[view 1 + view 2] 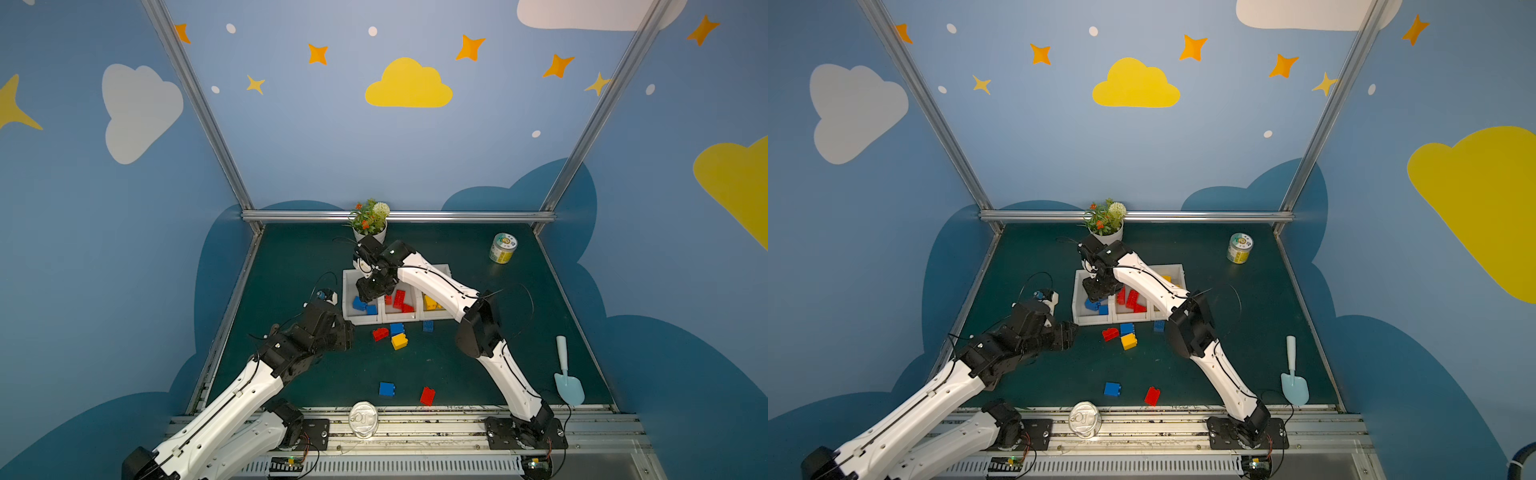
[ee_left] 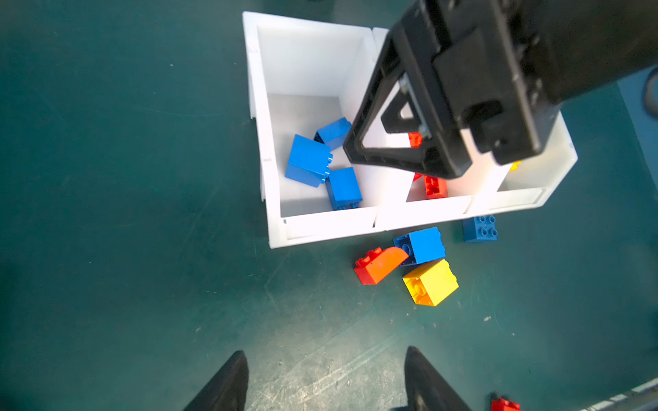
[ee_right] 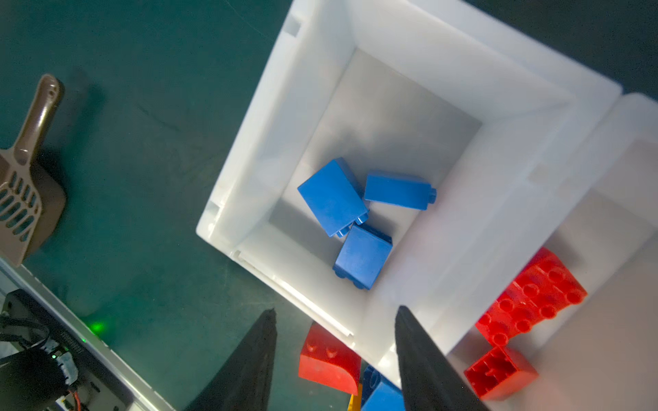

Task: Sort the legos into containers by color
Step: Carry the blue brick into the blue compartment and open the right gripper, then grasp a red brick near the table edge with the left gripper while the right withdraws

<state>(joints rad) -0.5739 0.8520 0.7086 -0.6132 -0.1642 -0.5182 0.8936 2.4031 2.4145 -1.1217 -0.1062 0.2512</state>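
Three joined white containers (image 1: 361, 320) (image 1: 1096, 320) stand mid-table. The left one holds three blue legos (image 3: 333, 195) (image 2: 308, 160), the middle one red legos (image 1: 400, 299) (image 3: 534, 295), the right one yellow legos (image 1: 432, 302). My right gripper (image 1: 371, 291) (image 3: 336, 309) hangs open and empty over the left container's front wall. My left gripper (image 1: 347, 332) (image 2: 326, 350) is open and empty above bare mat, left of the containers. In front of them lie a red lego (image 1: 380, 333), a blue lego (image 1: 397, 329), a yellow lego (image 1: 399, 341) and another blue lego (image 1: 428, 326).
A blue lego (image 1: 387, 389) and a red lego (image 1: 427, 395) lie near the front rail, by a clear round lid (image 1: 363, 419). Flower pot (image 1: 370, 226) behind the containers, can (image 1: 503, 248) back right, light-blue trowel (image 1: 567, 378) right, brown slotted scoop (image 3: 25, 192) on the mat.
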